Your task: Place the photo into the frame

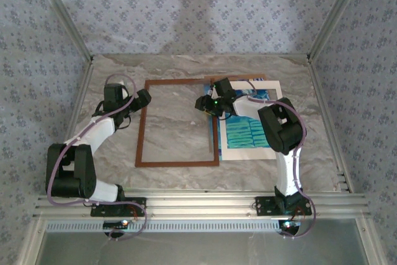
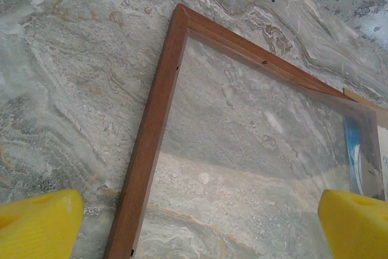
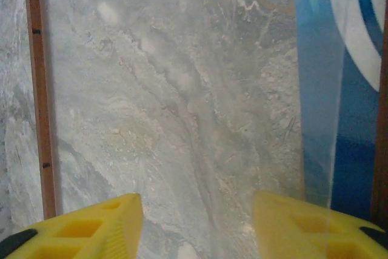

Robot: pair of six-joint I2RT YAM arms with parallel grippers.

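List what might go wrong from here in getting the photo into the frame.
1. The photo lies mostly outside the frame, with one edge crossing the right rail. Sliding it could snag on that rail and crease it.
2. The left gripper and right gripper are open and hold nothing, so a nudge may shift the frame.

In the top view the upper left of the photo (image 1: 248,133) and part of the frame's (image 1: 141,134) right rail are hidden under the right claw (image 1: 209,106) and its arm (image 1: 282,130). In the left wrist view the frame (image 2: 151,125) is cut off at the bottom edge, and the photo (image 2: 353,156) is reduced to a blurred sliver
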